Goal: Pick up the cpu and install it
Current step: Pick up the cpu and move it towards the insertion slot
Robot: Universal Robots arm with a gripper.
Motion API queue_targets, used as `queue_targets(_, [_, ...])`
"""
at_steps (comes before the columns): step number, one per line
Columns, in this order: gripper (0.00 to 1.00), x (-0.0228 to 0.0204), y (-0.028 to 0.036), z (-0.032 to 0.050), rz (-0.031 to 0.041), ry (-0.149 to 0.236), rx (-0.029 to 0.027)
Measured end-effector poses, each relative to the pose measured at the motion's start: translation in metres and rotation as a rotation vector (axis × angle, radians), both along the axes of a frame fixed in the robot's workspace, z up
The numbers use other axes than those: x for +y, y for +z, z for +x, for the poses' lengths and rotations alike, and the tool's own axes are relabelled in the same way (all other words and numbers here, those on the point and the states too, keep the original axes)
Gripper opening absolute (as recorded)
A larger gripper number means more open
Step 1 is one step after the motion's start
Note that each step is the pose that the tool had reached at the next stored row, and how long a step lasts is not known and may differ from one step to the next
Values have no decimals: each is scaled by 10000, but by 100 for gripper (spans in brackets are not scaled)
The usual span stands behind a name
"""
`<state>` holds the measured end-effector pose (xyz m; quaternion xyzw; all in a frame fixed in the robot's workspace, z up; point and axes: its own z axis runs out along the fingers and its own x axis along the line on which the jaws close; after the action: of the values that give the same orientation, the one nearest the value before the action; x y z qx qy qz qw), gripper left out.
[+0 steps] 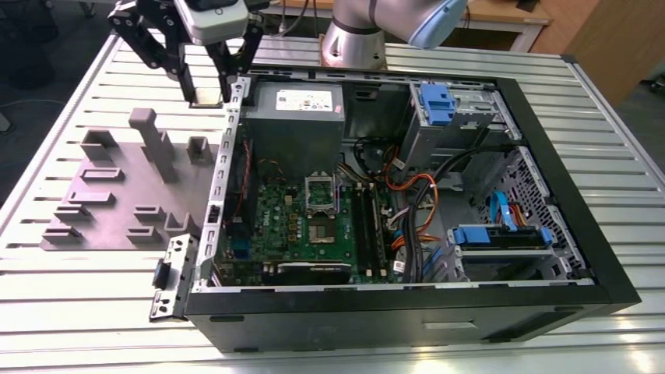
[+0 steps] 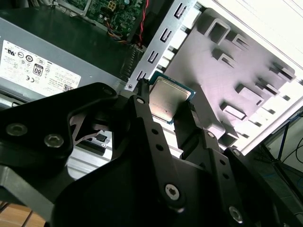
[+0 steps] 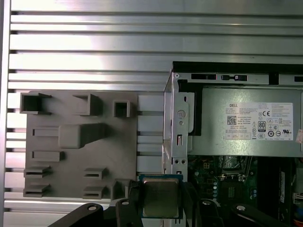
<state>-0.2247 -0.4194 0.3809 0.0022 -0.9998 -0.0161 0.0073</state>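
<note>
Slatted aluminium table (image 1: 93, 312) carrying an open desktop computer case (image 1: 582, 226) laid on its side, with a grey plastic fixture tray (image 1: 114, 195) beside it on the exterior view's left. Inside the case lie the green motherboard (image 1: 280, 210), its open silver socket frame (image 1: 322, 206) and the grey power supply (image 1: 296, 117). The gripper (image 2: 166, 101) hangs above the case wall nearest the tray, level with the power supply and well apart from the socket. Its two black fingers (image 2: 150, 125) are drawn narrow onto opposite edges of the cpu (image 2: 169, 97), which is clear of the tray and shows its pale metal top in both wrist views. The chip is probably very light and rigid, so a gentle pinch should suffice. Its smooth, thin edges offer little purchase and could slip or twist, and its underside contacts are likely delicate. Opposite side edges, as gripped here, seem the safest place to hold.
</note>
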Motion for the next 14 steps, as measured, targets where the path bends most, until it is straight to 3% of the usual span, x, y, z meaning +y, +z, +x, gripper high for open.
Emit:
queue_targets(10, [45,0,0,25,-1,1,0])
queue_targets(14, [45,-34,0,35,0,0,0])
